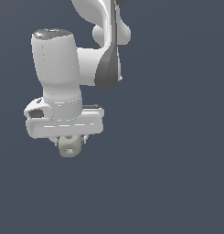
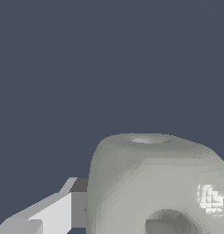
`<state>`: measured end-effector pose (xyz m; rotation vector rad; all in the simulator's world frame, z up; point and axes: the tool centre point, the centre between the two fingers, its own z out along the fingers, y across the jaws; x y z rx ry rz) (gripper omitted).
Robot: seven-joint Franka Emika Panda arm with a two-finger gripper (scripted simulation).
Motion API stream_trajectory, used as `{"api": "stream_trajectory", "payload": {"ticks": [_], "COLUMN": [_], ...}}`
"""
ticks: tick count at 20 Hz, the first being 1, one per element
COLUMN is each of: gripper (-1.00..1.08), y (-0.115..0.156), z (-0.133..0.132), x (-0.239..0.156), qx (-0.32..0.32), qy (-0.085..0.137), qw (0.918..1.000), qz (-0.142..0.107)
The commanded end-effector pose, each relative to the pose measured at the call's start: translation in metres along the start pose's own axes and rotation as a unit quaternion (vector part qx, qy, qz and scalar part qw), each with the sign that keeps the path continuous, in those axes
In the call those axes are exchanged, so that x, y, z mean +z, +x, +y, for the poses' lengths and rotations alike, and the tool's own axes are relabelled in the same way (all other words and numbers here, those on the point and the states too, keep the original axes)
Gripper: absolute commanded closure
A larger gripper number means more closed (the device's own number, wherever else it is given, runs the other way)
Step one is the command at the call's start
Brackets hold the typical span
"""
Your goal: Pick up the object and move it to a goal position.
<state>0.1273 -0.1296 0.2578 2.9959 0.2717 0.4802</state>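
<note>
The object [image 1: 70, 146] is a small pale grey-beige knobbly lump with dimples in its faces. It hangs just below the white hand of the arm in the exterior view, held between the short fingers of my gripper [image 1: 69, 140], which is shut on it. In the wrist view the object [image 2: 154, 183] fills the near part of the picture, a round hole showing in its face. One white finger [image 2: 63, 208] with a dark pad presses against its side. The other finger is hidden behind the object.
The white arm [image 1: 81, 59] rises from the hand toward the upper middle of the exterior view. Behind everything lies a plain dark blue-grey background with no other objects or edges visible.
</note>
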Motion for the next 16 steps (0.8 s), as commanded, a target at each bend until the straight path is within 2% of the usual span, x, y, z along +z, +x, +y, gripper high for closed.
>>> {"api": "stream_trajectory", "payload": {"ticks": [1, 4, 8, 12, 16], "gripper": [1.08, 1.08, 1.08, 1.08, 1.08], "y": [0.019, 0.034, 0.044, 0.049, 0.050], "z": [0.036, 0.069, 0.100, 0.118, 0.123], "x": [-0.045, -0.089, -0.132, -0.158, -0.167], "qx": [0.015, 0.029, 0.042, 0.050, 0.053], "qy": [-0.016, -0.031, -0.044, -0.052, -0.054], "qw": [0.9992, 0.9971, 0.9937, 0.9911, 0.9902], "qz": [0.033, 0.064, 0.094, 0.111, 0.117]}}
